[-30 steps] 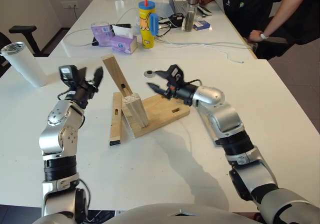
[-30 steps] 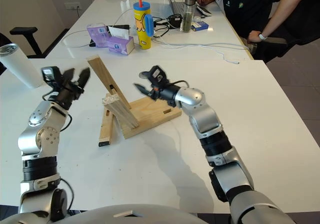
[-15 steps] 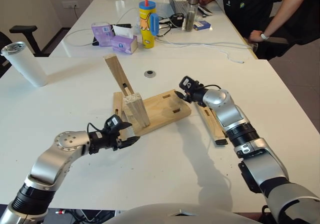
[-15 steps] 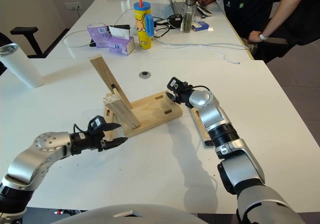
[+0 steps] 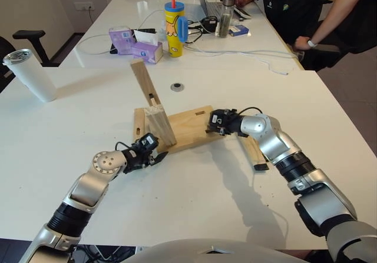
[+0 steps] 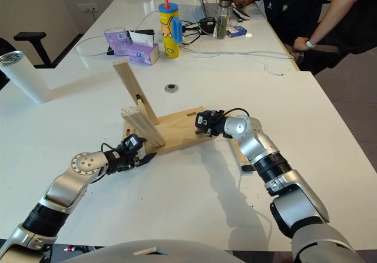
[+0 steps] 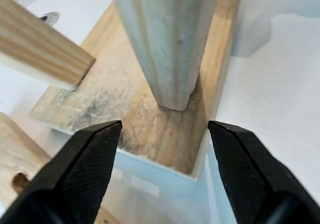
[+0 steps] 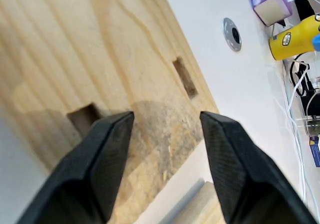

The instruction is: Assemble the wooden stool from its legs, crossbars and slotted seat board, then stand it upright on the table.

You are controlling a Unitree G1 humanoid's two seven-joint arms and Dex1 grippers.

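Flanking seat board (image 5: 191,122) edges: left jaws spread by leg (image 7: 167,33), right jaws spread near slot (image 8: 82,120).

No legible text, number or sign found. Print on tall yellow plastic cup (image 5: 172,33), upper centre, and purple tissue packs (image 5: 145,51), upper left, was too small to read.

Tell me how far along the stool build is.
Done: two legs stand on the flat seat board. In hand: nothing; left gripper and right gripper sit at opposite board edges, fingers open. Left: two loose sticks lie on the table, and the stool isn't upright.
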